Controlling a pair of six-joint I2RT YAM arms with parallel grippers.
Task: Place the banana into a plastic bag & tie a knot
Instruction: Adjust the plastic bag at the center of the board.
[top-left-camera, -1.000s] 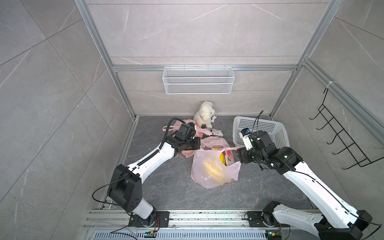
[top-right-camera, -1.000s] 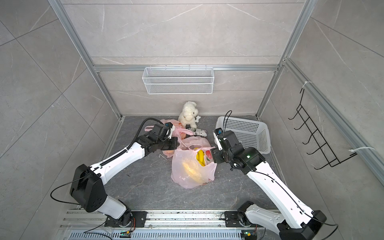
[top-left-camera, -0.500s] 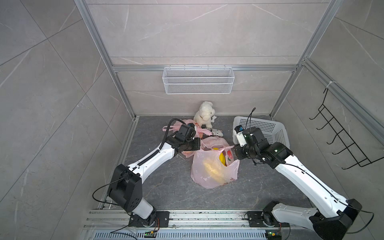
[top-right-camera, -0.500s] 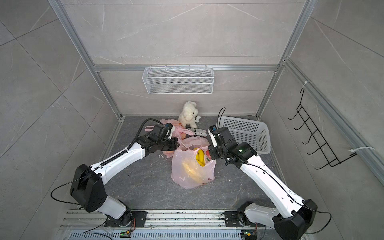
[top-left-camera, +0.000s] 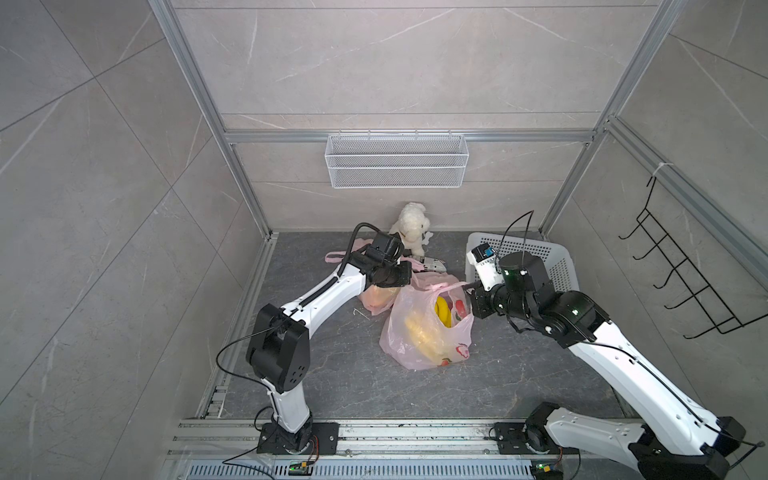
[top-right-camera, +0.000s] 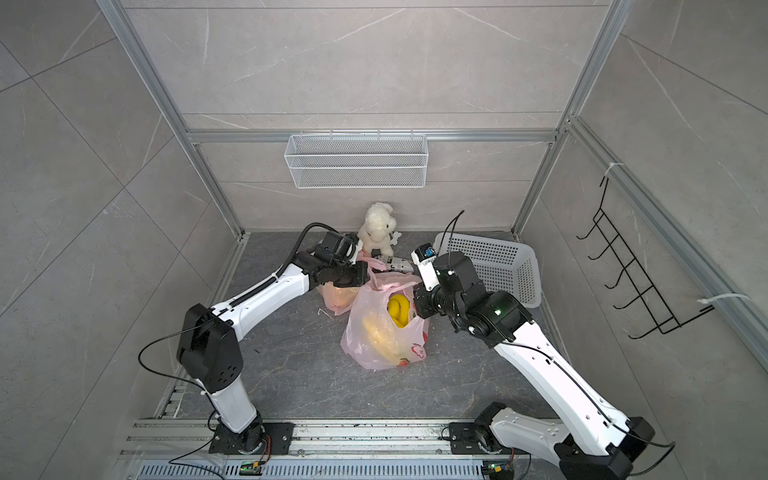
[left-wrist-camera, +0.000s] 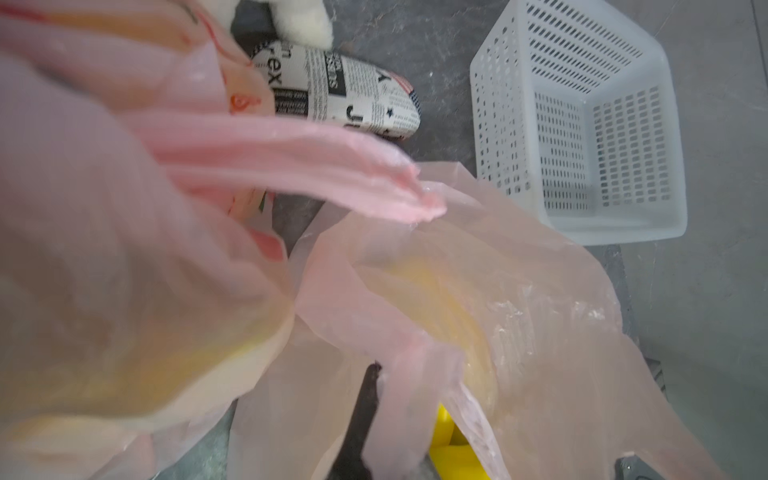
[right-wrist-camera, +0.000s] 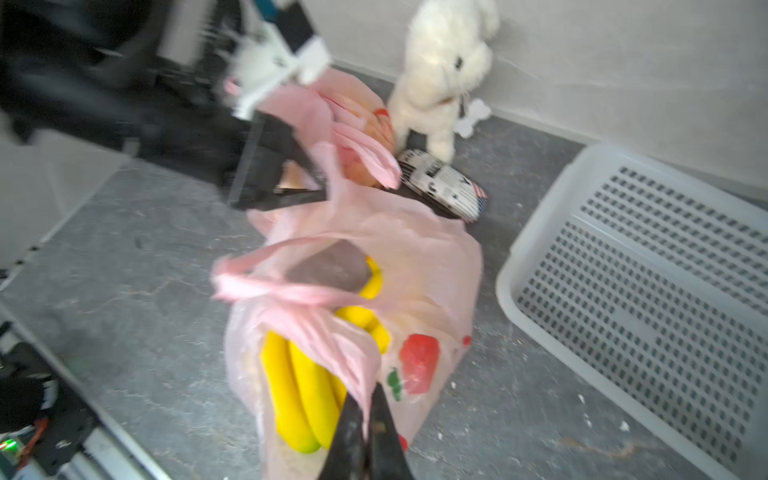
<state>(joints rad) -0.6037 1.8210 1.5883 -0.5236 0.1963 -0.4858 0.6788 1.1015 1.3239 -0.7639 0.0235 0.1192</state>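
Observation:
A pink see-through plastic bag (top-left-camera: 419, 332) (top-right-camera: 378, 336) sits mid-floor with its mouth open upward. The yellow banana bunch (top-left-camera: 442, 311) (top-right-camera: 397, 311) (right-wrist-camera: 299, 399) lies inside it. My left gripper (top-left-camera: 405, 276) (top-right-camera: 363, 274) is at the bag's far-left rim, shut on a strip of the bag's plastic (left-wrist-camera: 399, 395). Only one dark finger (left-wrist-camera: 365, 415) shows in the left wrist view. My right gripper (top-left-camera: 471, 286) (top-right-camera: 417, 286) (right-wrist-camera: 368, 399) is at the bag's right side. It is shut on the bag's pink handle, which is pinched between its two dark fingers.
A second pink bag (top-left-camera: 374, 299) lies under my left wrist. A white plush dog (top-left-camera: 411, 226) and a newspaper-print pouch (top-left-camera: 432, 264) sit behind the bag. A white slotted basket (top-left-camera: 552, 266) stands at the back right. A wire shelf (top-left-camera: 397, 166) and a hook rack (top-left-camera: 681, 286) hang on the walls.
My right gripper moved in to the bag's right handle and closed on it. The left arm has moved a little, and the bag's body has stayed roughly in place.

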